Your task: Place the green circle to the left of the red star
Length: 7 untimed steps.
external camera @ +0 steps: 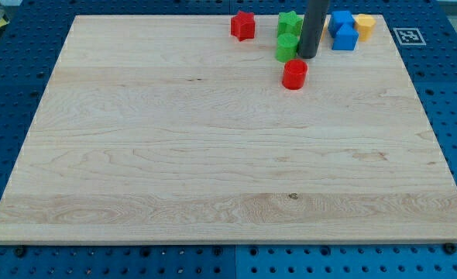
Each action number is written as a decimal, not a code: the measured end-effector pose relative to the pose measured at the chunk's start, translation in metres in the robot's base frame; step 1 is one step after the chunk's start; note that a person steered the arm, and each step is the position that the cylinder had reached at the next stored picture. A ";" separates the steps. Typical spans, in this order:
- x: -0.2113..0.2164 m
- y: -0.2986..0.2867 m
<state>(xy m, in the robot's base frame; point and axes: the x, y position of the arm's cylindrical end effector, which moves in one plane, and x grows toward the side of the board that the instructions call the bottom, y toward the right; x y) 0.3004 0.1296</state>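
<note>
The green circle (286,48) sits near the view's top, right of centre, on the wooden board (213,155). The red star (243,25) lies up and to the left of it, a short gap away. My tip (307,56) stands right against the green circle's right side. A green star-like block (290,22) sits just above the green circle, beside the rod.
A red cylinder (294,74) lies just below the green circle and my tip. Two blue blocks (343,31) and a yellow block (365,25) cluster to the right of the rod at the board's top edge. A blue pegboard surrounds the board.
</note>
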 end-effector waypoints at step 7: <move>-0.015 -0.101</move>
<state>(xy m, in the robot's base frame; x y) 0.2853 0.0291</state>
